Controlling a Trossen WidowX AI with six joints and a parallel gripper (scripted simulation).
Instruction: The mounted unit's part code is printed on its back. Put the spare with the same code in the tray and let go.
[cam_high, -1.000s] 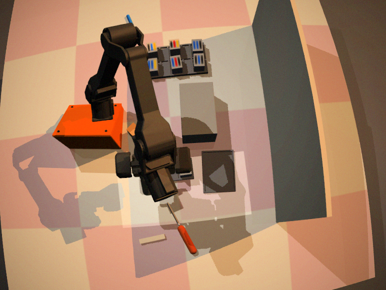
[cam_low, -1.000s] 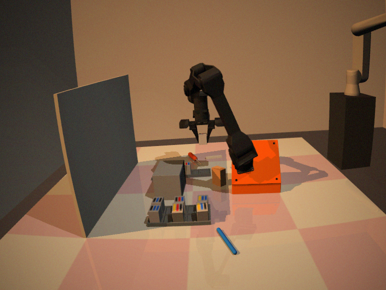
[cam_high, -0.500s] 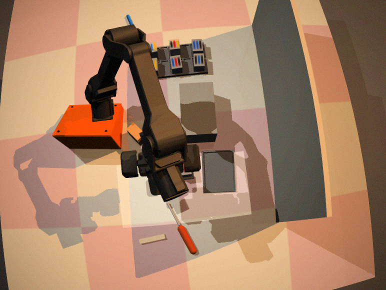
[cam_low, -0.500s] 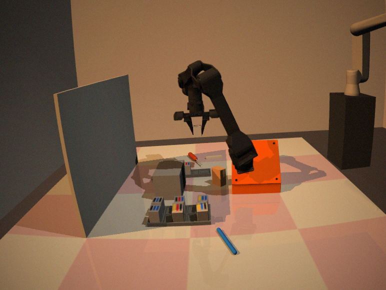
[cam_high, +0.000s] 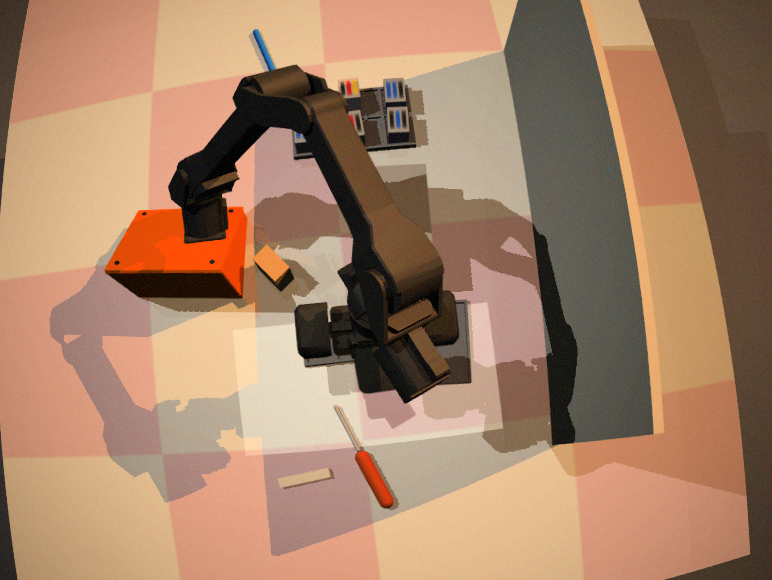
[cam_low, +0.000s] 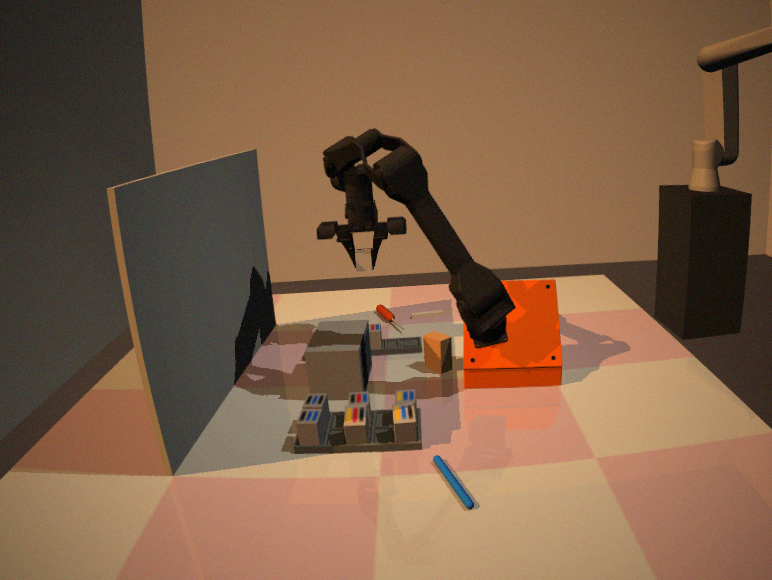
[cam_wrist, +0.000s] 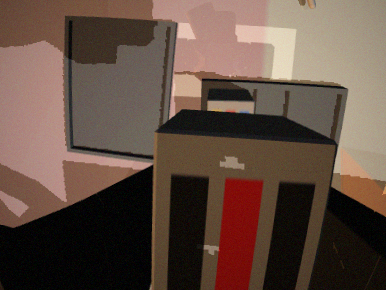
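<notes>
My gripper (cam_low: 363, 265) (cam_wrist: 228, 177) is shut on a grey-brown unit (cam_low: 364, 258) (cam_wrist: 240, 160) with black, red and black stripes, held high above the table. The fingers are hidden in the top view. The flat grey tray (cam_high: 463, 367) (cam_wrist: 112, 102) lies below, empty in the wrist view, up and left of the held unit; the arm partly covers it in the top view. Beside it, a slotted rack (cam_high: 317, 362) (cam_low: 402, 349) (cam_wrist: 310, 107) carries a unit (cam_low: 375, 335) (cam_wrist: 230, 105) with yellow, red and blue marks, partly hidden behind the held unit in the wrist view.
A second rack (cam_high: 380, 147) (cam_low: 358, 447) holds several striped spares (cam_high: 398, 122) (cam_low: 355, 425). A large grey box (cam_high: 415, 208) (cam_low: 337, 358) stands between the racks. A tall panel (cam_high: 574, 236) (cam_low: 199, 280), orange block (cam_high: 269, 263) (cam_low: 435, 352), screwdriver (cam_high: 374, 478) and blue rod (cam_low: 453, 482) are around.
</notes>
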